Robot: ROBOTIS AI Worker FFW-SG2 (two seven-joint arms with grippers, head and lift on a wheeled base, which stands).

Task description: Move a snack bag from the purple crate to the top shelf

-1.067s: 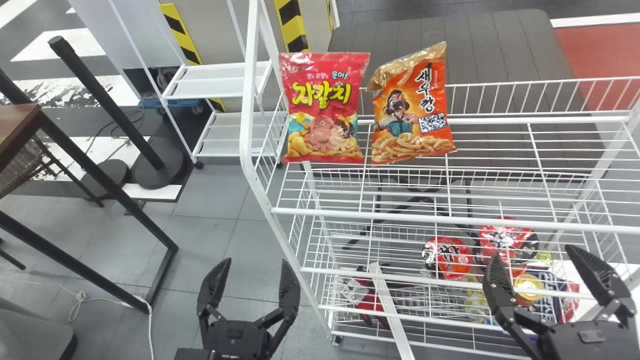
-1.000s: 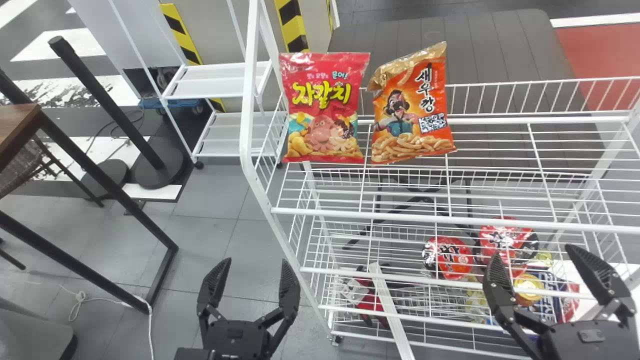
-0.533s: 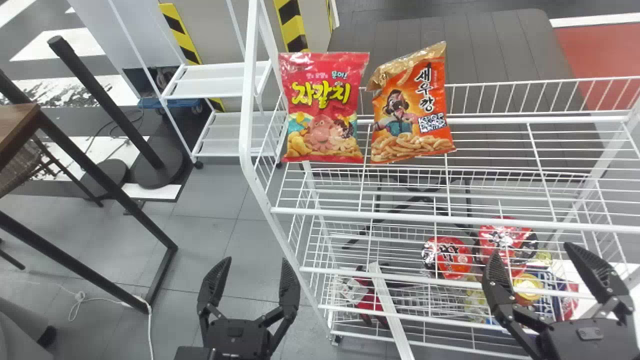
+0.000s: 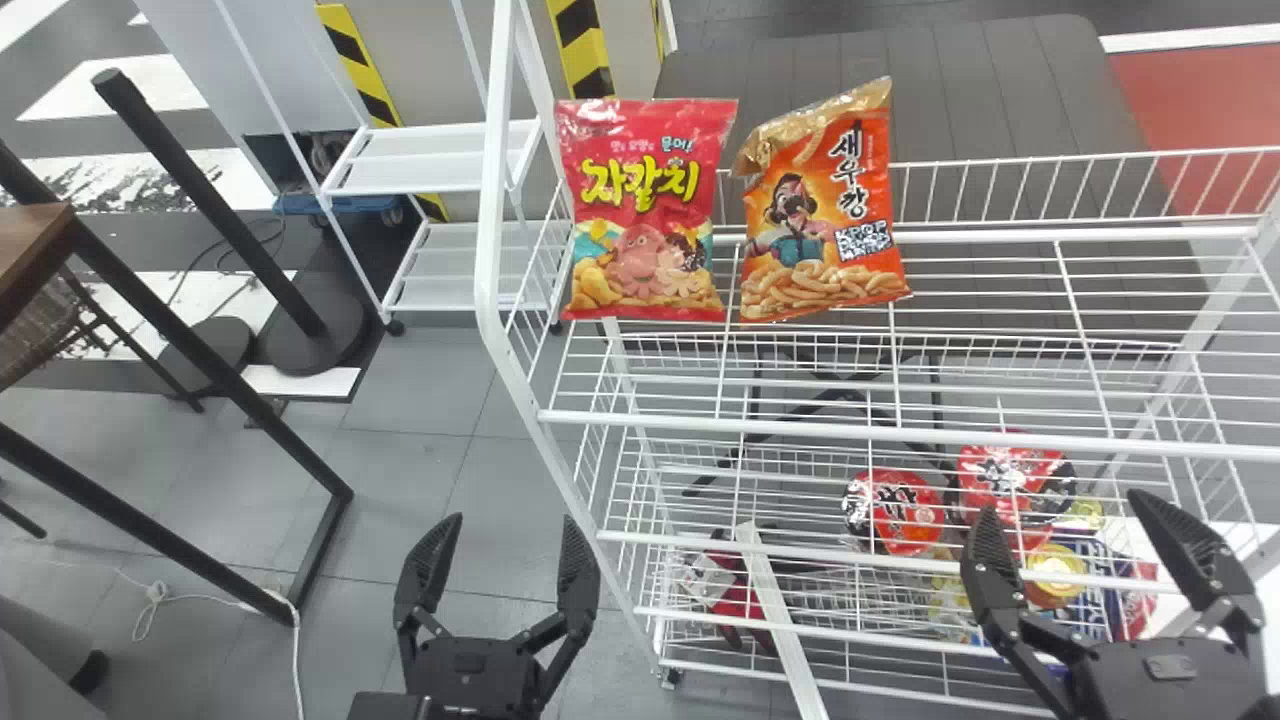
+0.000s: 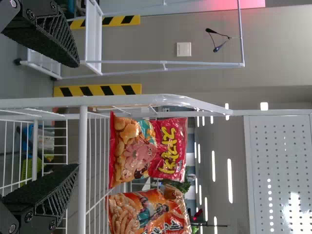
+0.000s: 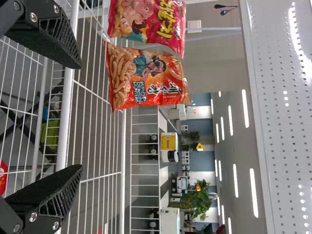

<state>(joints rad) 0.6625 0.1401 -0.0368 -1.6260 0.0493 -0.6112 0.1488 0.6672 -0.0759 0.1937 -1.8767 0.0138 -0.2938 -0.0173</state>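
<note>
Two snack bags stand upright side by side at the left of the white rack's top shelf (image 4: 980, 285): a pink-red bag (image 4: 645, 210) and, to its right, an orange bag (image 4: 825, 215). My left gripper (image 4: 510, 560) is open over the floor, left of the rack. Open too is my right gripper (image 4: 1085, 535), in front of the rack's lower right part. In the left wrist view, the left gripper (image 5: 73, 117) faces the pink-red bag (image 5: 148, 148). The right wrist view has the right gripper (image 6: 75, 117) apart from the orange bag (image 6: 146, 80). No purple crate is seen.
Lower in the rack lie red-lidded cups (image 4: 895, 510), a yellow-lidded item (image 4: 1055, 575) and a red package (image 4: 740, 610). The rack's white left post (image 4: 490, 230) rises beside the bags. A black-framed table (image 4: 200, 350) stands at the left.
The rack and bags sit very slightly higher in the head view than before. Both grippers stay open, nearly in the same places, and nothing has been taken hold of.
</note>
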